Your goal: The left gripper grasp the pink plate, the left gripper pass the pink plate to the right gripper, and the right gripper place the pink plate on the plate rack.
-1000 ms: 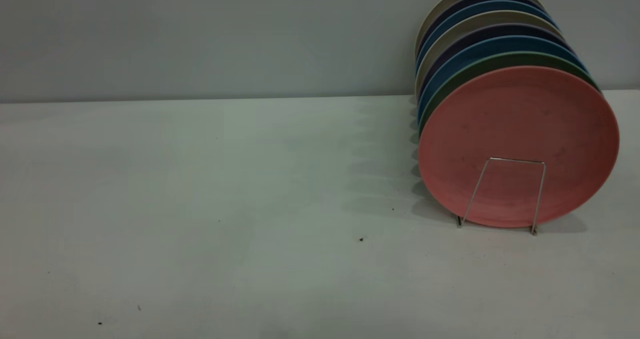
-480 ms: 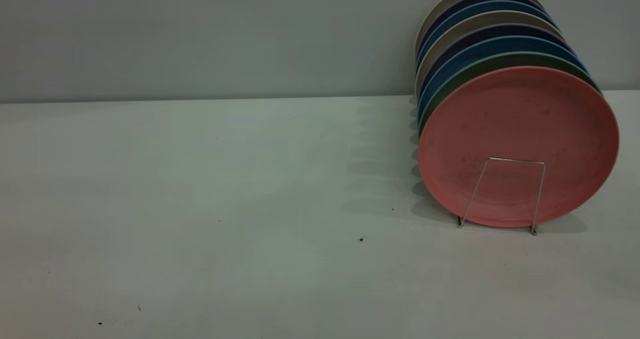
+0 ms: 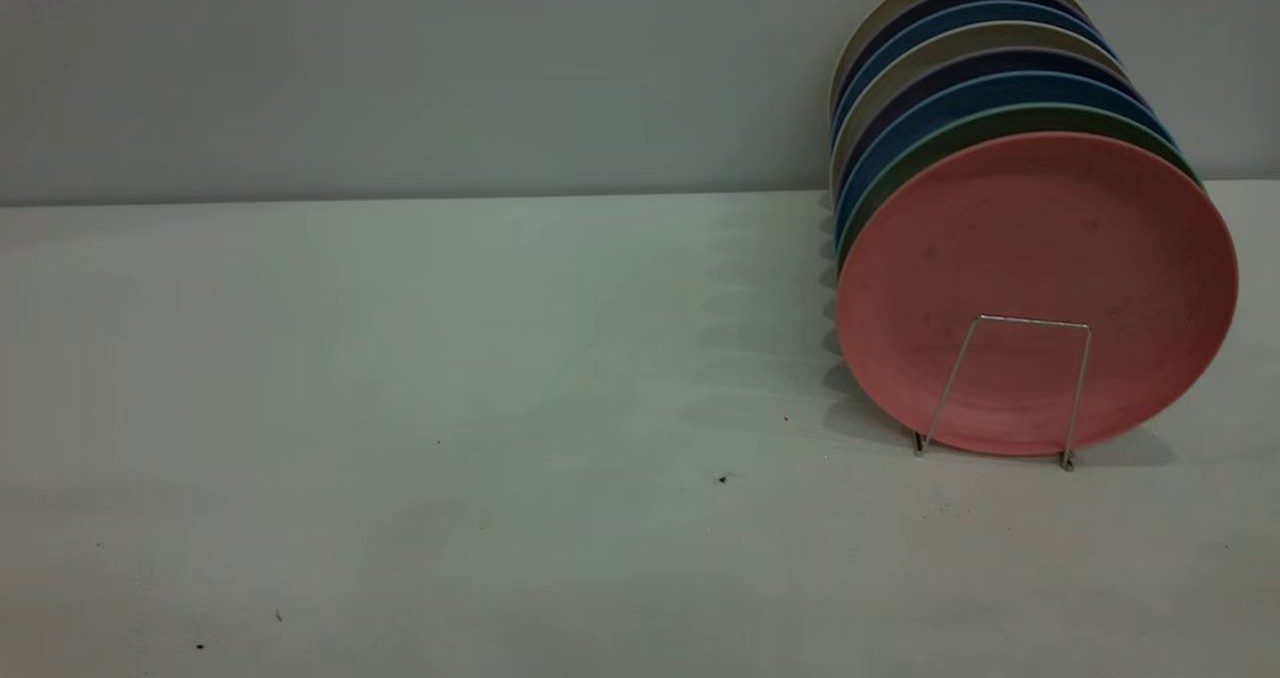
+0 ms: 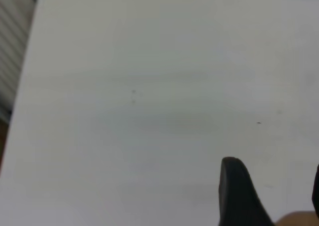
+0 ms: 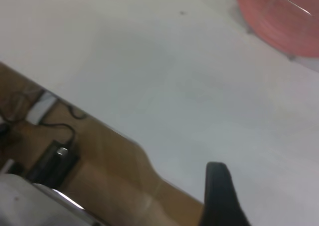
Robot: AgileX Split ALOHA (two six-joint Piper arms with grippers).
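Observation:
The pink plate stands upright in the front slot of the plate rack, at the table's right, behind the foremost wire loop. It also shows in the right wrist view with the rack wire across it. Neither gripper shows in the exterior view. In the left wrist view the left gripper hangs over bare table, jaws partly open and empty. In the right wrist view the right gripper is over the table near its front edge, far from the plate. One finger shows, with nothing beside it.
Several more plates stand in the rack behind the pink one: a green plate, then blue, purple and beige ones. The right wrist view shows the table's edge, and a cable and black box below it. White table spreads left of the rack.
The plates and rack have not moved. Only faint shadows on the table surface have shifted.

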